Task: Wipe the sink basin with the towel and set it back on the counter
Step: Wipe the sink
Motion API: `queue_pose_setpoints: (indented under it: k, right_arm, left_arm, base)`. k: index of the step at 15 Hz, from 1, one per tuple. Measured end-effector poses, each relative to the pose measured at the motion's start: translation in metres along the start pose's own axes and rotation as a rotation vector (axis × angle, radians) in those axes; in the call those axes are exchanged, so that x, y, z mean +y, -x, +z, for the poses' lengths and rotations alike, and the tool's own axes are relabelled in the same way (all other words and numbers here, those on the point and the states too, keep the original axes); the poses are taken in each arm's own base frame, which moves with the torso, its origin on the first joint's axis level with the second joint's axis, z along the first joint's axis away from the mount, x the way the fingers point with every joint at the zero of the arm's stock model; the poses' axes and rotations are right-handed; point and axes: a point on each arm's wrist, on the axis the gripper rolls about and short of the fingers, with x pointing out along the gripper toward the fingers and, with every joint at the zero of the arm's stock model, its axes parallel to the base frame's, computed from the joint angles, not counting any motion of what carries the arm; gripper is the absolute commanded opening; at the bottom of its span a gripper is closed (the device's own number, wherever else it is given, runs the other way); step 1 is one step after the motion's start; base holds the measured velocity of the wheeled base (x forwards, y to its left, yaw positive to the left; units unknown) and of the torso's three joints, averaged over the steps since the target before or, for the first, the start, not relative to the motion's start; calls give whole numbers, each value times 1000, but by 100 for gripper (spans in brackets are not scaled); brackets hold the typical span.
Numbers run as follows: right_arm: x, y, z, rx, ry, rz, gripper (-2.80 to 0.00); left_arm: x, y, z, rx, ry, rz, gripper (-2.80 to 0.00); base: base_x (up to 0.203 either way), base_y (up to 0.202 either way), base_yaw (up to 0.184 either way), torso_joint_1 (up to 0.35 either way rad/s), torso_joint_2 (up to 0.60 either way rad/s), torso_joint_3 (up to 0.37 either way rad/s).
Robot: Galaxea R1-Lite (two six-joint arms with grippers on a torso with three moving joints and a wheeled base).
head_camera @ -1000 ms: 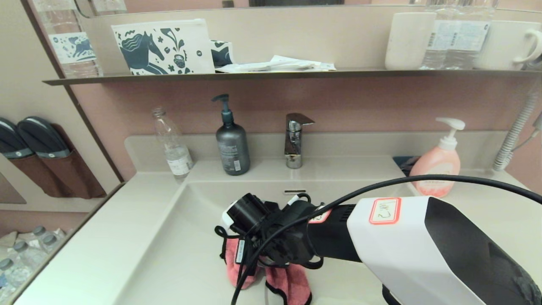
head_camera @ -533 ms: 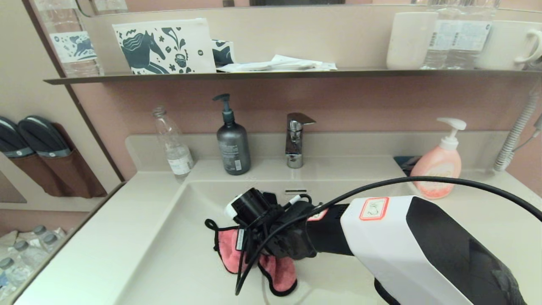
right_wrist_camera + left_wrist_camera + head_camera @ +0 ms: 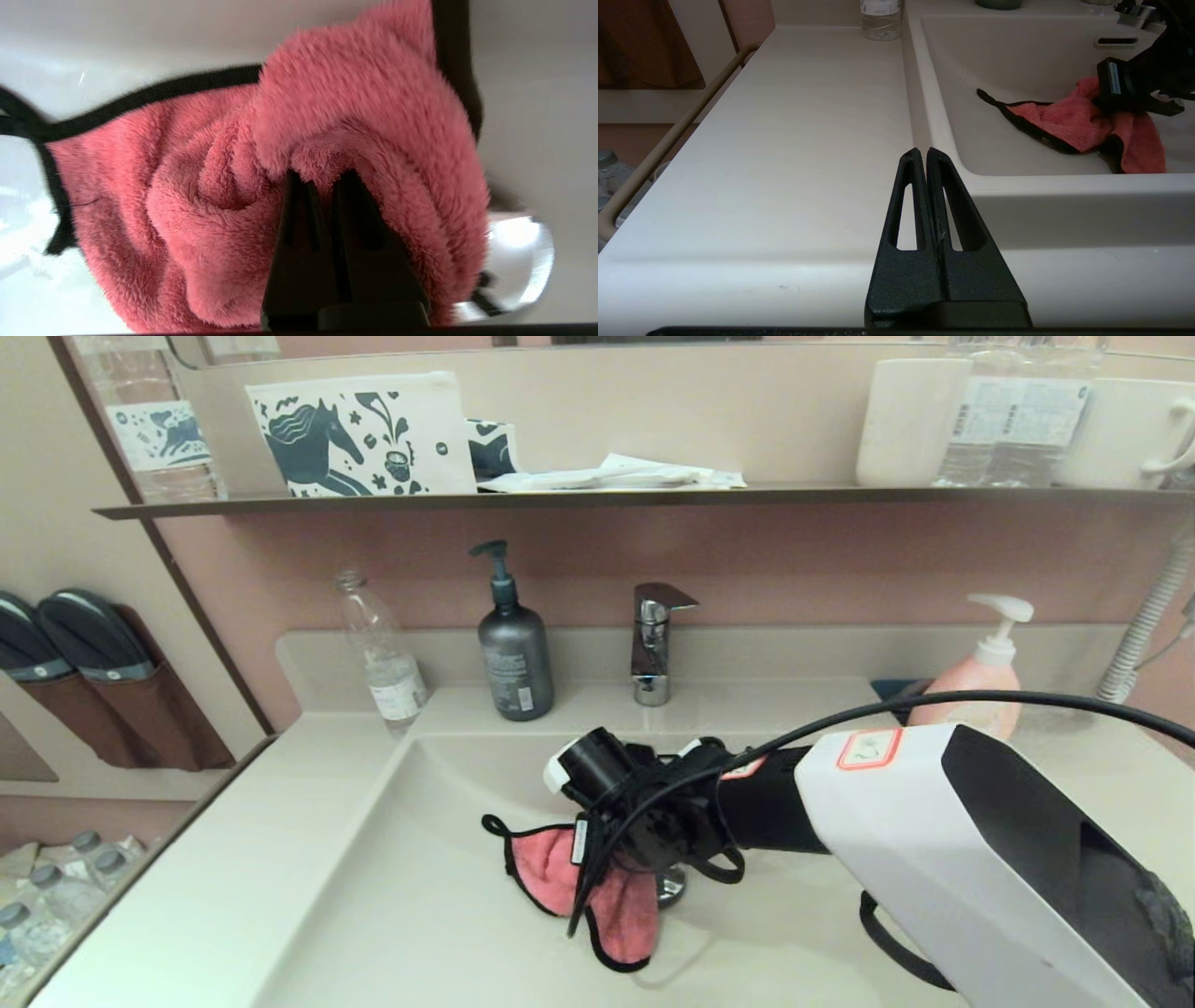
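Right hand (image 3: 322,179) clamped on the towel (image 3: 560,873) (bunched beneath it) inside the sink basin (image 3: 411,915).

Coral-pink fluffy towel (image 3: 597,896) with black edging, bunched and draped inside the cream-white sink basin (image 3: 411,915), just beside its chrome drain plug (image 3: 668,887).

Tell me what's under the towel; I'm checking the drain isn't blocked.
Under the towel, held by the right gripper, lies the sink basin floor. The chrome drain plug peeks out beside it; the rest is covered.
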Motion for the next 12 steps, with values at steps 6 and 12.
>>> queue_pose_setpoints:
  k: [6,12]
  right_arm:
    - [-52,-3,22,-4,-6,-141,-280]
    - [-90,-1,35,12,-26,-225,-280]
  left_arm:
    - [0,0,0,0,0,0,-280]
    - [0,0,0,0,0,0,-280]
  base:
    - [0,0,0,0,0,0]
    - [0,0,0,0,0,0]
